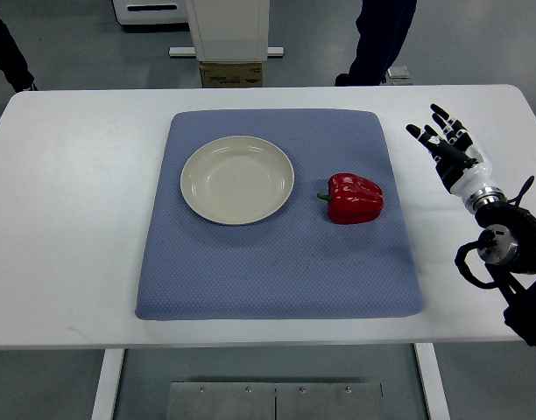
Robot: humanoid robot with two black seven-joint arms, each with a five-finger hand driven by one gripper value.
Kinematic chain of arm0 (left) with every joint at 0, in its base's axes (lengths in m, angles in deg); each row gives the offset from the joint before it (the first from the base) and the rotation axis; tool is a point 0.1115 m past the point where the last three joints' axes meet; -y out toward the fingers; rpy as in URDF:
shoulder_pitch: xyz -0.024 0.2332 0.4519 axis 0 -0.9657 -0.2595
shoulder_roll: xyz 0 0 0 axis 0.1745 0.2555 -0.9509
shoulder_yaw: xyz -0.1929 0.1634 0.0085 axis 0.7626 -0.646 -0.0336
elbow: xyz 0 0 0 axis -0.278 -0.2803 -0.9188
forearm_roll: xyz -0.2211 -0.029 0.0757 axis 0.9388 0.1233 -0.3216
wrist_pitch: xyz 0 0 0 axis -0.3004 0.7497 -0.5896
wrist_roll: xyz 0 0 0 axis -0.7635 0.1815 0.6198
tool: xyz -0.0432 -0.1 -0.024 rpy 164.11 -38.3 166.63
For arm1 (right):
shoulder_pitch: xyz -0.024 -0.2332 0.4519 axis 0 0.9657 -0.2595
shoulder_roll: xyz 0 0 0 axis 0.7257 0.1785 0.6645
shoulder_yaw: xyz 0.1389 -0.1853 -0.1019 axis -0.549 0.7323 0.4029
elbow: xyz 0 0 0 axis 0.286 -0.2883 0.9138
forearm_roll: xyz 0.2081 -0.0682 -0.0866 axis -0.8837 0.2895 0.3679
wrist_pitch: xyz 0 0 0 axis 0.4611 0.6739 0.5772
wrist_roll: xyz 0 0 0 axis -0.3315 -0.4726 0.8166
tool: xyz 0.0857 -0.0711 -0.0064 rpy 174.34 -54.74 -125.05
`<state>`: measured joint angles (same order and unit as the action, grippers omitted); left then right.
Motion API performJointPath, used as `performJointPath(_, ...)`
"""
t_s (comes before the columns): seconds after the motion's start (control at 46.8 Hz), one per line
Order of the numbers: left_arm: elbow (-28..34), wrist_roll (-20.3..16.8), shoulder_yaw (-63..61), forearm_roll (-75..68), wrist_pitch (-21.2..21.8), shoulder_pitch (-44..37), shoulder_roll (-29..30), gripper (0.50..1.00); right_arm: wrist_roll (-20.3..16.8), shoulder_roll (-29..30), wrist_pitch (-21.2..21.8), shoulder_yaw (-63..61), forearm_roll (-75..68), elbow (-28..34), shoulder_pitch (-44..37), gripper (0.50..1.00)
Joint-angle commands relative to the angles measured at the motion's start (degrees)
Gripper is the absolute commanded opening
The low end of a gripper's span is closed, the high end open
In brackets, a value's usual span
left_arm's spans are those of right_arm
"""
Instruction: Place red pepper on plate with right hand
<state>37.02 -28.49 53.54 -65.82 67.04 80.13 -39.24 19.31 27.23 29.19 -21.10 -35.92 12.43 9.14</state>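
Glossy red bell pepper [356, 199] lying on its side on the blue-grey quilted fabric mat [277, 262], green stem pointing left toward the round cream-coloured ceramic plate [237, 179]. Pepper and plate near each other but apart, a strip of mat between them; plate on the left half of the mat, pepper right of centre. Mat spread over the middle of the white rectangular table [67, 219]. Right hand [443, 144], black-fingered with a white wrist, above the bare tabletop beyond the mat's right edge, well clear of the pepper; fingers spread and pointing up and left, holding nothing. Black cabled forearm entering from the lower right. Past the far table edge, dark trouser legs of a standing person [382, 39] and a white machine base [229, 31].
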Motion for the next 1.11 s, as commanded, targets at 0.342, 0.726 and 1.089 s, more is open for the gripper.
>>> performJointPath(0.342, -0.08, 0.0, -0.05, 0.0, 0.0, 0.0, 0.0, 1.0, 0.0, -0.98, 0.08, 0.0, 0.0, 0.02, -0.21, 0.998)
performJointPath(0.726, 0.0, 0.0, 0.03, 0.0, 0.0, 0.0, 0.0, 1.0, 0.0, -1.86, 3.16, 0.26, 0.79, 1.08, -0.56, 0.998)
performJointPath(1.089, 0.0, 0.0, -0.05, 0.0, 0.0, 0.0, 0.0, 1.0, 4.74, -7.48, 5.97, 10.1, 6.84, 2.83, -2.93, 0.998)
